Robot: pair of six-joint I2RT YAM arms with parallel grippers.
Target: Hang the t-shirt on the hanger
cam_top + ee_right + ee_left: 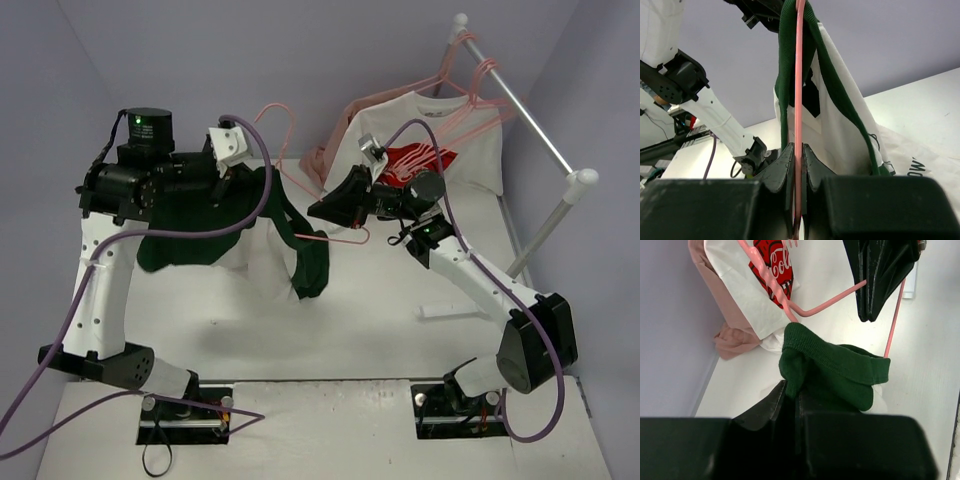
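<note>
One green-and-white t-shirt (268, 255) and one pink hanger (345, 238) held up above a white desk (380, 320).
The left fingers (790, 402) are clamped on the t-shirt's green fabric. The right fingers (786, 161) pinch the hanger's wire, whose far end is hidden inside the shirt. Behind are one white logo shirt (470, 150), one pink garment (322, 160), and a rail (530, 110) of overlapping pink hangers, too tangled to count.

White arms (95, 290), black joints (535, 345), purple cables (262, 195)

A red-logo white t-shirt (475, 150) and pale pink garment (732, 337) sit beside a metal rail (530, 110) carrying spare hangers (478, 95).
</note>
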